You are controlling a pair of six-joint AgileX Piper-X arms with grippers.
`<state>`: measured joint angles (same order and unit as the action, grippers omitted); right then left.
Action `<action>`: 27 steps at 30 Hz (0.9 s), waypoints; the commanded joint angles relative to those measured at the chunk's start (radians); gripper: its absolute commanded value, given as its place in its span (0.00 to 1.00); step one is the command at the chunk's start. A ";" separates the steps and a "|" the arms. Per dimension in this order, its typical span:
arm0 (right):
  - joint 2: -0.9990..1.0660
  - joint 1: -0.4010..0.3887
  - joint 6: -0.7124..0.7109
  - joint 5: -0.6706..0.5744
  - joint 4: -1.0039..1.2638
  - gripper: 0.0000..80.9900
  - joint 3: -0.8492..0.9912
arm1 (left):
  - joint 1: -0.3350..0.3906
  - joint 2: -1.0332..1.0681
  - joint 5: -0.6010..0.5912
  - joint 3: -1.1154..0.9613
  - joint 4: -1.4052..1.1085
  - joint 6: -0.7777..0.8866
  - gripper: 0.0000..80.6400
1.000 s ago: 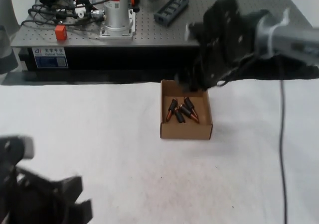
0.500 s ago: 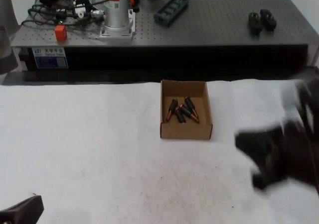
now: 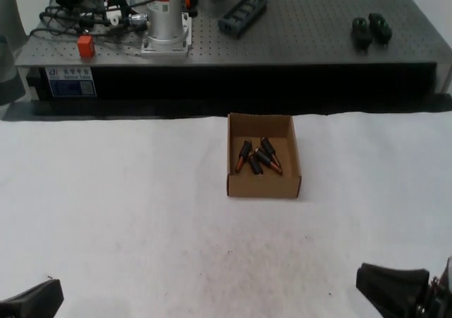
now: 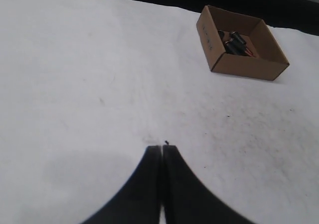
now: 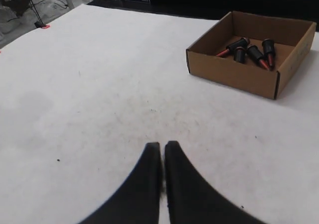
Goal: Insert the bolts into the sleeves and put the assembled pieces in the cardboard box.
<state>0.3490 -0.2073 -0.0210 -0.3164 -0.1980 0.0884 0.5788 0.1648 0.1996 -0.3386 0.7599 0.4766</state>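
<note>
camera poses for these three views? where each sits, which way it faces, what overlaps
High view: behind the arms, looking forward and down over the white cloth to the cardboard box and the perforated bench beyond; arm parts show at both near corners.
Left wrist view: on the left wrist, low over the cloth, facing the box; its shut left gripper shows.
Right wrist view: on the right wrist, facing the box; its shut right gripper shows.
Shared: all three see the box holding the assembled pieces.
</note>
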 commanded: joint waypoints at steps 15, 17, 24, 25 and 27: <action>-0.008 0.006 0.009 -0.008 -0.020 0.03 -0.041 | 0.002 -0.007 -0.002 0.142 -0.081 -0.163 0.01; -0.008 0.006 0.009 -0.008 -0.020 0.03 -0.041 | 0.002 -0.005 -0.002 0.157 -0.082 -0.163 0.01; -0.008 0.006 0.009 -0.008 -0.020 0.03 -0.041 | 0.002 -0.005 -0.002 0.166 -0.090 -0.163 0.01; -0.008 0.006 0.009 -0.008 -0.020 0.03 -0.041 | 0.002 -0.005 -0.002 0.166 -0.090 -0.163 0.01; -0.008 0.006 0.009 -0.008 -0.020 0.03 -0.041 | 0.002 -0.005 -0.002 0.166 -0.090 -0.163 0.01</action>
<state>0.3490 -0.2073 -0.0210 -0.3164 -0.2200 0.0488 0.5788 0.1648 0.1972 -0.1687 0.6820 0.3258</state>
